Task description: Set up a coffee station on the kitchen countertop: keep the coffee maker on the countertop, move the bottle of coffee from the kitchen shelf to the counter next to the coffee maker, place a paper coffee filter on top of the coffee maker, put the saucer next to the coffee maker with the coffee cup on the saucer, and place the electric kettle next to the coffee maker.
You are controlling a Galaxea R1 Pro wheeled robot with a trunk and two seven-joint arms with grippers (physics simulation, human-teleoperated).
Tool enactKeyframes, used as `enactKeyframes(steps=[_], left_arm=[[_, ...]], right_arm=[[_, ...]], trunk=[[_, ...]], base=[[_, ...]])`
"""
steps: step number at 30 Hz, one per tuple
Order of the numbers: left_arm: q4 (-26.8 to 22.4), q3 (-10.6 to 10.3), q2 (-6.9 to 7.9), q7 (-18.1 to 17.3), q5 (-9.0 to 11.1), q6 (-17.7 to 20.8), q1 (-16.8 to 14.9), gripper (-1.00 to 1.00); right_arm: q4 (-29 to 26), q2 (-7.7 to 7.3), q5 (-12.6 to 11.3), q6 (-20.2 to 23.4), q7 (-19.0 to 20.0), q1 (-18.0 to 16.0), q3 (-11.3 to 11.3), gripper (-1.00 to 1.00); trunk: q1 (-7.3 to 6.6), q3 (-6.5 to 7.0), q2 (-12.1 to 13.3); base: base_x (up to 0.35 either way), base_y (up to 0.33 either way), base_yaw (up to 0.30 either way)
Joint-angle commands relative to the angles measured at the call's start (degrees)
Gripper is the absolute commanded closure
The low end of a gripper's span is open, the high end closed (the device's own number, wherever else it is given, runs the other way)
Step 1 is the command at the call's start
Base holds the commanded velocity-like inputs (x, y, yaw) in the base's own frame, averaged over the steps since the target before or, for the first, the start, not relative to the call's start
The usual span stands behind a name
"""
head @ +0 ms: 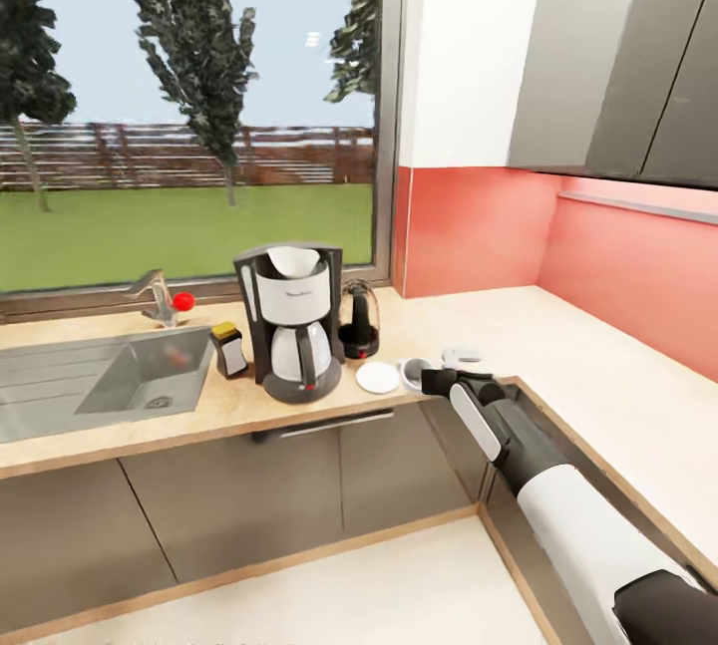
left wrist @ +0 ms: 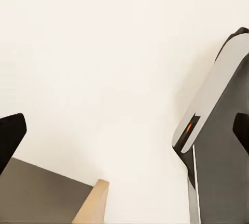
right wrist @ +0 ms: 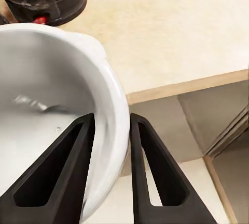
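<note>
Right arm: enters from the lower right of the head view and reaches up-left toward the counter's front edge, ending at the right gripper [head: 431, 382].
Right gripper: its jaws sit narrow around the wall of the coffee cup [right wrist: 111, 104], one finger [right wrist: 62, 167] inside the bowl, the other outside the rim.
Coffee cup: in the head view it sits at centre-right [head: 413, 372], at the counter's front edge, just right of the saucer [head: 378, 378].
Saucer: lies flat and bare on the countertop [head: 469, 321], close to the front lip, right of the coffee maker [head: 292, 321].
Left gripper: dark fingertips [left wrist: 11, 136] show at both sides of its wrist view with a wide gap between them, pointed at pale floor and a cabinet corner.
Coffee maker: stands mid-frame near the front edge, a white paper filter [head: 294, 260] in its top.
Neighbours: the bottle of coffee [head: 229, 349] just left of it by the sink [head: 60, 381]; the dark electric kettle [head: 359, 320] just right and behind.
Open room: the countertop runs bare toward the red wall and along the right side of the frame.
Small white object [head: 461, 356]: behind the gripper; what it is cannot be told.
</note>
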Motion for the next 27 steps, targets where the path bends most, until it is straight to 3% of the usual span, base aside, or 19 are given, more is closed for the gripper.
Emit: enactKeyframes(steps=[1,7,16,27], left_arm=[[0.06,0.33,-0.01,0.03,0.08,-0.22,-0.07,-1.0],[0.04,0.33,-0.01,0.03,0.08,-0.22,-0.07,-1.0],[0.07,0.33,-0.01,0.03,0.08,-0.22,-0.07,-1.0],[0.26,0.33,-0.08,0.03,0.08,-0.18,-0.07,-1.0]], right_arm=[[-0.1,-0.09,-0.7,0.1,-0.38,-0.06,0.24,1.0],[-0.1,-0.15,-0.66,0.1,-0.38,-0.06,0.22,1.0],[0.21,-0.42,-0.39,0.18,-0.31,-0.06,0.32,1.0],[0.29,-0.44,-0.35,0.18,-0.3,-0.06,0.37,1.0]], trunk=[[0.05,-0.13,-0.13],[0.05,-0.13,-0.13],[0.05,-0.13,-0.13],[0.05,-0.13,-0.13]], base=[[0.185,0.0,0.278],[0.286,0.0,0.244],[0.32,0.0,0.032],[0.051,0.0,0.001]])
